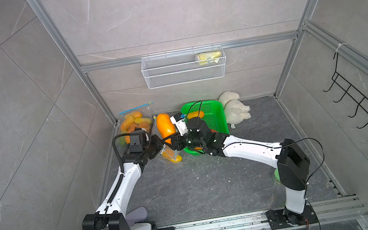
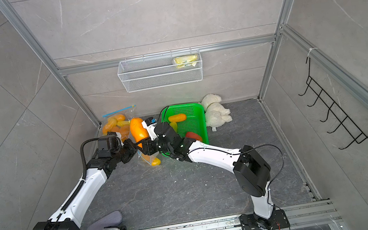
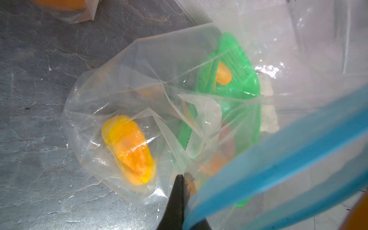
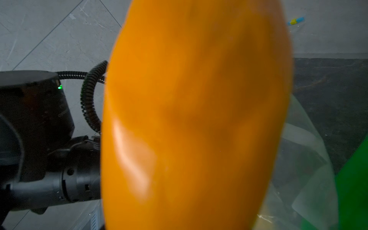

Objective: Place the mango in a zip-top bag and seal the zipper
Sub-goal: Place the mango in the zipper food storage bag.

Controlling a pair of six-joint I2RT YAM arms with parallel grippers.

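Observation:
A large orange mango (image 1: 166, 127) (image 2: 138, 130) stands upright in my right gripper (image 1: 169, 140) (image 2: 145, 144), which is shut on its lower end. It fills the right wrist view (image 4: 195, 119) and hides the jaws there. Just left of it, my left gripper (image 1: 160, 147) (image 3: 182, 176) is shut on the edge of a clear zip-top bag (image 1: 168, 154) (image 3: 123, 83), holding it up off the floor. The bag's blue zipper strip (image 3: 278, 159) runs close past the left wrist camera. A smaller yellow-orange mango (image 3: 129, 149) (image 1: 176, 158) lies in the bag's bottom.
A green basket (image 1: 216, 120) with more fruit stands right of the bag, and a white plush toy (image 1: 236, 109) lies beyond it. Another bag full of mangoes (image 1: 133, 125) leans in the back left corner. A wire basket (image 1: 184, 68) hangs on the back wall.

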